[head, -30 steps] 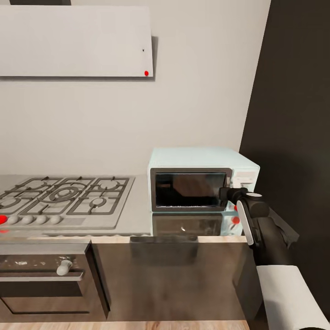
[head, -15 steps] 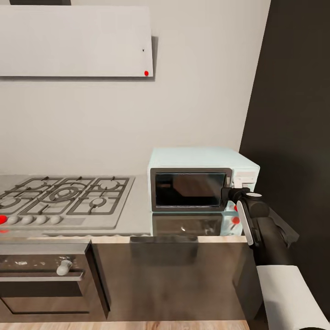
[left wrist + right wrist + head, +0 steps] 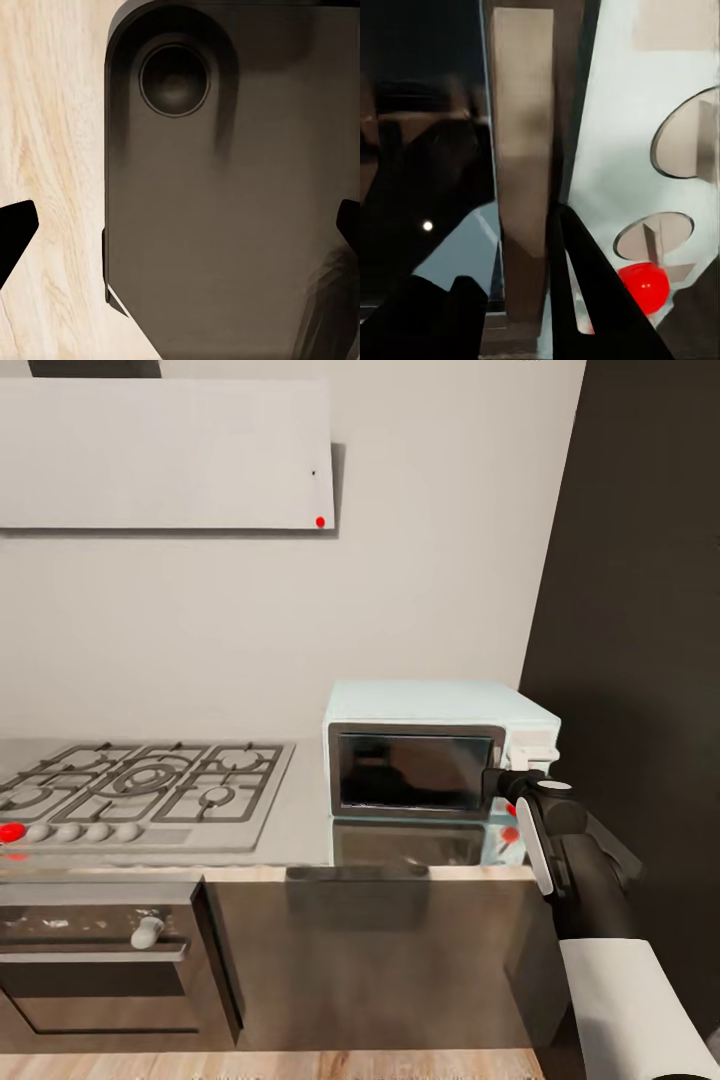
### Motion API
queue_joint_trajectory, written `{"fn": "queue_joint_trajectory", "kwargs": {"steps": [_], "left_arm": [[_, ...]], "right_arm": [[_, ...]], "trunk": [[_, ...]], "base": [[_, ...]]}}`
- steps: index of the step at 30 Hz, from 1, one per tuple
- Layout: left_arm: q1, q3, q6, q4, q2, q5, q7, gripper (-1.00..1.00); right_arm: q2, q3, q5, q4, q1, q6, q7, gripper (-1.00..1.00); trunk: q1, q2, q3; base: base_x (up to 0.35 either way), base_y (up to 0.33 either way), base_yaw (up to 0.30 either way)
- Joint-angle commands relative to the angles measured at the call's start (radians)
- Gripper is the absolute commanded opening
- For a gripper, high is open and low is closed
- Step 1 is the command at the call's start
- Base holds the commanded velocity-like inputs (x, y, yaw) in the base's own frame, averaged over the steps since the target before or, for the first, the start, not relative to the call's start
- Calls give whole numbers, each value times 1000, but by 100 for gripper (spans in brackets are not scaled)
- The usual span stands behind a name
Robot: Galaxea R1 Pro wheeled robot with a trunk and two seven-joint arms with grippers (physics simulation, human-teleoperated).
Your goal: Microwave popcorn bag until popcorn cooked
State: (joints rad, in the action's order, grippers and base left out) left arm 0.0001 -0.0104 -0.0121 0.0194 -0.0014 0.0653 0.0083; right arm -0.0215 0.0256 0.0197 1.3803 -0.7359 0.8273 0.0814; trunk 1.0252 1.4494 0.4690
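Note:
The pale blue-white microwave (image 3: 430, 705) stands on the grey countertop (image 3: 308, 815) at its right end, its dark glass door looking closed. My right gripper (image 3: 497, 780) is at the door's right edge, beside the control panel. In the right wrist view its fingers (image 3: 589, 292) sit close together astride the door's vertical brown strip (image 3: 523, 150), with two round knobs (image 3: 682, 135) and a red light dot (image 3: 643, 283) alongside. The left gripper (image 3: 180, 229) hangs open, pointing at my dark base (image 3: 225, 195) and the wooden floor (image 3: 52, 112). The popcorn bag is out of view.
A steel gas hob (image 3: 140, 785) with grates fills the counter's left part, above a built-in oven (image 3: 100, 960). A pale extractor hood (image 3: 160, 455) hangs on the wall. A tall dark panel (image 3: 640, 610) closes off the right side next to the microwave.
The whole picture has shifted slightly, so the camera moved. My right gripper stays at the microwave door's right edge.

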Motion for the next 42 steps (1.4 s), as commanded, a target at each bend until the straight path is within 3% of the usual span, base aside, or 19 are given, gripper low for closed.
{"fn": "queue_joint_trajectory", "kwargs": {"steps": [1, 32, 33, 36, 38, 42], "left_arm": [[0, 0, -1, 1, 0, 7, 1, 100], [0, 0, -2, 1, 0, 7, 1, 100], [0, 1, -2, 1, 0, 7, 1, 100], [0, -1, -4, 1, -1, 7, 1, 100], [0, -2, -11, 1, -2, 7, 1, 100], [0, -3, -25, 1, -2, 7, 1, 100]], "right_arm": [[0, -1, -12, 0, 0, 4, 1, -100], [0, -2, -12, 0, 0, 5, 0, -100], [5, -99, -32, 0, 5, 9, -19, -100], [4, -82, -31, -3, 3, 5, -47, -100], [2, -86, -3, -3, 1, 5, -78, -100], [1, -79, 119, -3, -13, 24, -181, -100]], "trunk": [[0, 1, 1], [0, 1, 1], [0, 1, 1], [0, 1, 1], [0, 1, 1], [0, 1, 1]], "base": [[-150, 0, 0], [-199, 0, 0], [0, 0, 0], [0, 0, 0], [0, 0, 0], [0, 0, 0]]}}
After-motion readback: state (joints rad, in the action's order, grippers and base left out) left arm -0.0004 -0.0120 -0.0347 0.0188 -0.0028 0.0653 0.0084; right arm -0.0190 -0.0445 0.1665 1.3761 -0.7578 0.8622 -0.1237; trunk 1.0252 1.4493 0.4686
